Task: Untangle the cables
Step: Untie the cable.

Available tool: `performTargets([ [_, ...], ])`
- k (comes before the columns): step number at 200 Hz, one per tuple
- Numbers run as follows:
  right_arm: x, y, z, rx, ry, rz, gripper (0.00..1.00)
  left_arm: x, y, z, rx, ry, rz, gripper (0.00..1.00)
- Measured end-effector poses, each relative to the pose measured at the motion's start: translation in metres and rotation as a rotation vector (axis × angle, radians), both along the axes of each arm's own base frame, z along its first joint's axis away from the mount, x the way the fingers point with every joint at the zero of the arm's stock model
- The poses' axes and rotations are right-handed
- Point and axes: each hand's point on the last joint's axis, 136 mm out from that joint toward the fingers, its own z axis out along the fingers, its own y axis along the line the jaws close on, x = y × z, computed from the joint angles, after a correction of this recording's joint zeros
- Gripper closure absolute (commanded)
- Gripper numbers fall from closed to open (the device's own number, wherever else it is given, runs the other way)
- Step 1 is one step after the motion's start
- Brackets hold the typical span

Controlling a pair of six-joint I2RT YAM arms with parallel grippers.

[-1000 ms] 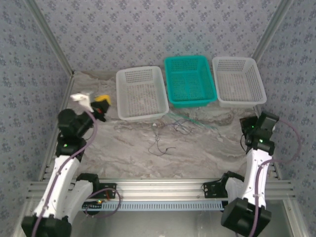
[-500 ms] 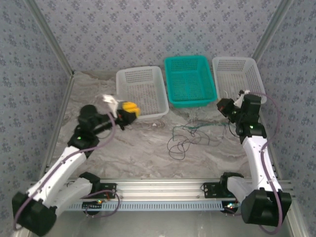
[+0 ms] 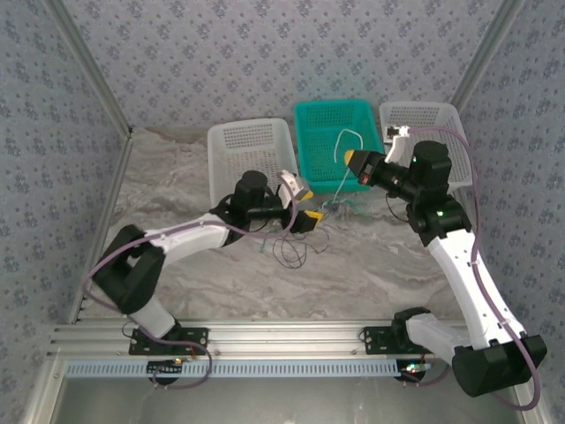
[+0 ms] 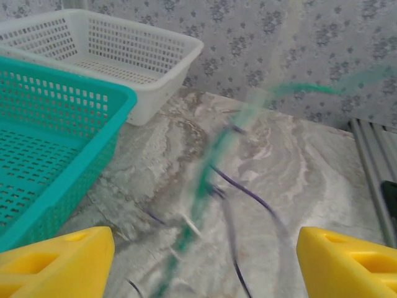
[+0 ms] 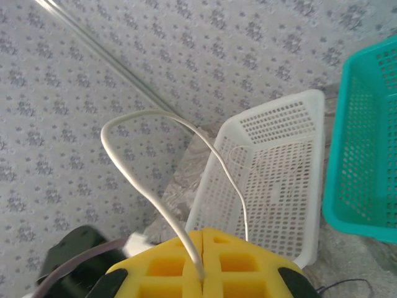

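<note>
The cables are thin dark, green and whitish wires, tangled on the marble table in front of the teal basket. My left gripper hovers low over them, open. In the left wrist view a blurred green cable and a dark purple cable run between its yellow fingertips, touching neither. My right gripper hangs over the teal basket's front edge, shut on a whitish cable that arches upward. The right wrist view shows that whitish cable pinched between the closed yellow pads.
Three baskets stand in a row at the back: a white one on the left, the teal one in the middle, another white one on the right. Patterned walls close in three sides. An aluminium rail runs along the near edge.
The left arm swung right to the table's centre and its jaws opened. The right arm moved left and up, lifting the whitish cable; the tangle shifted with it.
</note>
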Motion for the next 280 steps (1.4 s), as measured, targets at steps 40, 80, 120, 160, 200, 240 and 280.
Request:
performTargets([
  [40,-0.002,0.011,-0.005,-0.004,0.015,0.033,1.0,0.015,-0.017,-0.024,0.004,0.005,-0.019,0.25],
  [80,0.002,0.012,-0.004,-0.005,0.016,0.03,1.0,0.001,-0.026,-0.039,0.004,0.056,-0.129,0.37],
  [120,0.004,0.009,-0.003,-0.004,0.016,0.022,1.0,-0.002,-0.024,-0.06,0.029,0.089,-0.132,0.83],
  [160,0.007,0.005,-0.003,-0.001,0.015,0.007,1.0,0.002,-0.024,-0.069,0.033,0.099,-0.114,1.0],
  [200,0.014,-0.012,-0.003,0.011,0.029,-0.062,1.0,0.014,-0.017,-0.07,0.033,0.11,-0.051,1.0],
  [240,0.019,-0.08,-0.038,0.003,0.137,-0.344,1.0,0.028,0.022,-0.061,0.032,0.088,0.089,1.0],
  [280,0.004,-0.121,-0.062,-0.067,0.218,-0.541,1.0,0.011,0.044,-0.016,-0.027,0.0,0.131,1.0],
])
